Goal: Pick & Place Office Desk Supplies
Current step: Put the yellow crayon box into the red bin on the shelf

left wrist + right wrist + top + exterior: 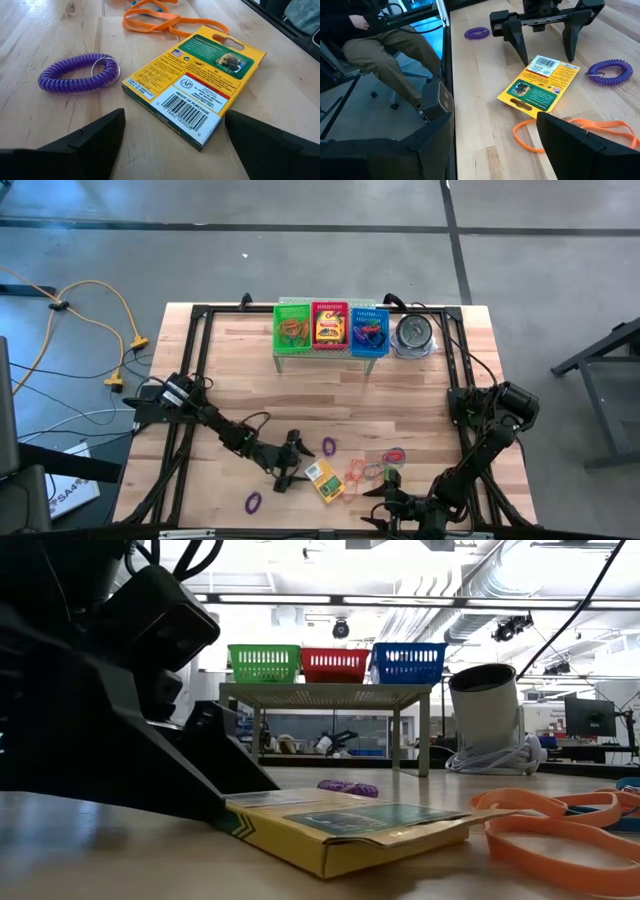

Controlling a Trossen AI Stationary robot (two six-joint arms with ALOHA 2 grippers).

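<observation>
A flat yellow-and-green crayon box [195,95] lies face down on the wooden table, near its front edge [323,480]. My left gripper [175,116] is open and low. Its fingers stand to either side of the box's barcode end, apart from it; the right wrist view shows them just short of the box [545,42]. A purple coil band [80,72] lies beside the box. Orange rubber bands [155,17] lie past its far end. My right gripper [385,502] waits open at the front edge, above the bands, and holds nothing.
Green [292,328], red [329,328] and blue [369,330] baskets stand on a small shelf at the table's far side, next to a white cylindrical device with a coiled cord. A second purple coil [253,502] lies front left. A seated person [385,45] is beyond the table's edge.
</observation>
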